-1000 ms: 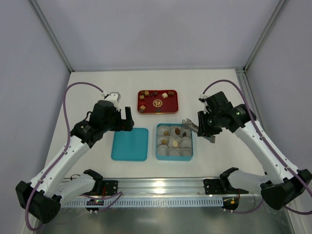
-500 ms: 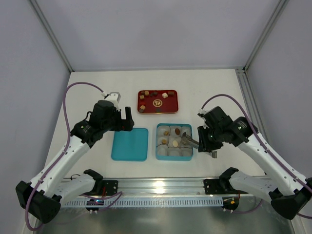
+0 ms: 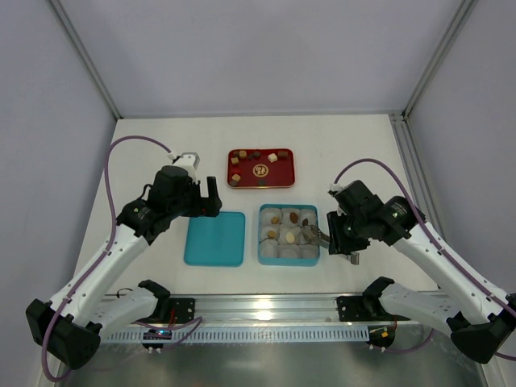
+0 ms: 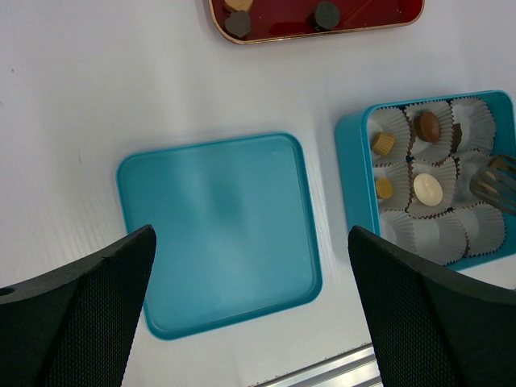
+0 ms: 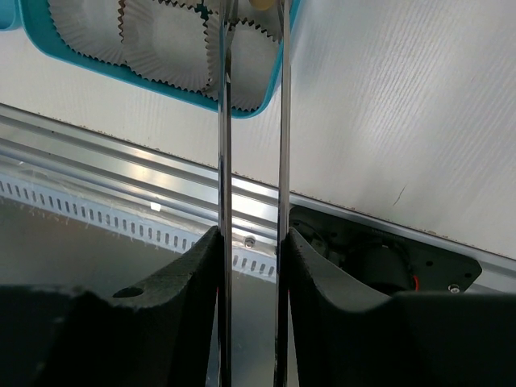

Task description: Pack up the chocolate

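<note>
a: what is the left claw (image 3: 211, 197) doing?
b: it is released, its fingers (image 4: 89, 306) spread wide and gripping nothing. it hangs above the white desk (image 3: 161, 145).
a: and below it?
b: the flat teal lid (image 4: 218, 234) lies on the desk directly under the gap between the fingers, not touching them.
a: where is the chocolate (image 3: 274, 158)?
b: some pieces sit loose in the red tray (image 3: 290, 173), ahead of the left claw and a little to its right, well apart from it. more are in the teal box (image 4: 355, 185), just to the right of the lid and to the left claw's right.
a: how is the box filled?
b: it is lined with white paper cups (image 4: 439, 234). five pieces show in the cups on the side away from the arms' bases and in the middle row; the row nearest the bases shows only paper.
a: and the right claw (image 5: 251, 242)?
b: clenched on a pair of metal tongs (image 5: 223, 161), gripped near their back end. the thin blades run forward from the claw, and their tips reach over the box's right edge, above the middle cup on that side.
a: is there a piece in the tips?
b: i cannot tell; the tips are cut off in the wrist view and too small from above.
</note>
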Robot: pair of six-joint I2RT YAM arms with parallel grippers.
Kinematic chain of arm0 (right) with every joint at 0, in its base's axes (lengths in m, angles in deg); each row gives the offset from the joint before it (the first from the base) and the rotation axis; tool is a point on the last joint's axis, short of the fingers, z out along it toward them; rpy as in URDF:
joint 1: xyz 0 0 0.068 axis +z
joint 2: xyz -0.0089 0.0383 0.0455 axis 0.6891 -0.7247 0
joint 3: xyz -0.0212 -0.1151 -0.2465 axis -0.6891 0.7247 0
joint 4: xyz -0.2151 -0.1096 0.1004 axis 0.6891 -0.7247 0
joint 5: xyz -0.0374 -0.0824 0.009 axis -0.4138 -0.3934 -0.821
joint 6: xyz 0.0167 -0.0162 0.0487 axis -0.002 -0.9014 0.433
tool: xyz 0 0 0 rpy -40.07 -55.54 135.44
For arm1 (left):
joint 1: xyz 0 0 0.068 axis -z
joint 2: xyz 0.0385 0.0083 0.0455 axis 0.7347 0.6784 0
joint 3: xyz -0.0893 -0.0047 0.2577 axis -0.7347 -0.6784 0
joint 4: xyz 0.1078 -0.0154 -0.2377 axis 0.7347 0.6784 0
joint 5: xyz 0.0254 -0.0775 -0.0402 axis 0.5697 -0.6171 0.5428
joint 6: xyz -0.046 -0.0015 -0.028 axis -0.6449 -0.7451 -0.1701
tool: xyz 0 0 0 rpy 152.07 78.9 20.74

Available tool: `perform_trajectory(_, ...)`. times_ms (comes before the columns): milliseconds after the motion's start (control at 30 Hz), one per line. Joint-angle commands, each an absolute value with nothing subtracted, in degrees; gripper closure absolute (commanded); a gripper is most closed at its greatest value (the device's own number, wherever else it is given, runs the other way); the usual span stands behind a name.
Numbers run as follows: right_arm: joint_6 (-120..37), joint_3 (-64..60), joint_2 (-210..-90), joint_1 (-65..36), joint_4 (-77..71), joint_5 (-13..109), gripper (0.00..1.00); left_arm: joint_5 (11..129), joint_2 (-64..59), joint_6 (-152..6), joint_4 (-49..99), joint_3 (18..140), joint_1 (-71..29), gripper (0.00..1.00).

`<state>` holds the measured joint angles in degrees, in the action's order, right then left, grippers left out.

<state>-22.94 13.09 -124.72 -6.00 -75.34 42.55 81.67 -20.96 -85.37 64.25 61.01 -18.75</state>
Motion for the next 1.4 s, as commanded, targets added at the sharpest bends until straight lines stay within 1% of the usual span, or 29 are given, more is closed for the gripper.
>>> perform_trajectory(0, -22.1, 13.0, -123.3, -5.5, -75.2, 41.2, 0.61, 81.3, -21.0, -84.7, 64.0, 63.2, -18.7, 0.0)
perform_trajectory(67, -22.0, 13.1, -123.5, -5.4, -75.1, 41.3, 0.61, 81.2, -21.1, -84.8, 64.0, 63.1, -18.7, 0.0)
perform_trajectory(100, -22.0, 13.1, -123.6, -5.3, -75.1, 41.3, 0.59, 81.3, -21.0, -84.8, 64.0, 63.1, -18.7, 0.0)
perform_trajectory(200, -22.0, 13.0, -123.7, -5.1, -75.1, 41.4, 0.57, 81.3, -21.1, -84.8, 64.0, 63.2, -18.7, 0.0)
perform_trajectory(400, -21.9, 11.7, -123.7, -4.8, -75.0, 41.6, 0.57, 81.2, -20.9, -84.8, 63.9, 63.2, -18.7, 0.0)
perform_trajectory(567, -22.1, 7.7, -124.3, -4.8, -73.4, 43.7, 0.57, 81.2, -20.8, -84.8, 63.9, 63.2, -18.7, 0.0)
perform_trajectory(700, -24.1, 3.1, -128.2, -4.7, -71.3, 43.1, 0.57, 81.5, -20.6, -84.8, 63.8, 63.2, -18.7, 0.0)
perform_trajectory(867, -29.1, -7.4, -140.5, -5.4, -65.4, 41.1, 0.57, 81.2, -20.3, -84.9, 63.9, 63.2, -18.7, 0.0)
perform_trajectory(933, -30.6, -11.6, -146.9, -6.0, -63.4, 41.2, 0.57, 81.4, -20.4, -84.8, 64.0, 63.2, -18.7, 0.0)
perform_trajectory(1033, -32.5, -17.5, -153.4, -6.9, -60.1, 42.4, 0.58, 81.9, -20.5, -84.9, 64.0, 63.1, -18.7, 0.0)
perform_trajectory(1167, -34.6, -26.0, -166.0, -7.3, -61.1, 41.3, 0.58, 82.7, -20.8, -84.8, 64.0, 63.0, -18.7, 0.0)
perform_trajectory(1300, -36.3, -33.1, -172.9, -7.4, -62.8, 40.6, 0.58, 82.8, -21.0, -84.8, 64.0, 63.1, -18.7, 0.0)
perform_trajectory(1367, -36.4, -34.1, -174.8, -8.0, -62.9, 39.3, 0.59, 82.8, -21.1, -84.8, 64.0, 63.1, -18.7, 0.0)
